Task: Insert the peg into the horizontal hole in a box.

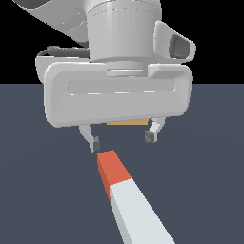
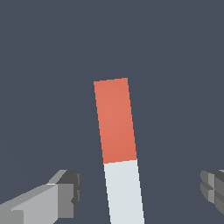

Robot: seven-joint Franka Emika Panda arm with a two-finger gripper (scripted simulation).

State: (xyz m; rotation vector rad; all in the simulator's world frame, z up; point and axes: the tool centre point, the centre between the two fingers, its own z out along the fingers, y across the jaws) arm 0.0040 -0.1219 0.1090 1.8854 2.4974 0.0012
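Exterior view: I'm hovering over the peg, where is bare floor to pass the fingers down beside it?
Bare dark floor flanks the peg on both sides, with nothing else lying there. The open gripper hangs just beyond the orange end; in the wrist view its fingers straddle the bar with clear gaps. Crowded only behind the hand, where a tan sliver, probably the box, peeks out.

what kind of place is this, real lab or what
Most likely a simulated test scene, not a real lab. The floor is a flat, featureless dark blue-grey plane under a black void, and the peg and open gripper are rendered in plain untextured colours. A tan sliver shows behind the gripper.
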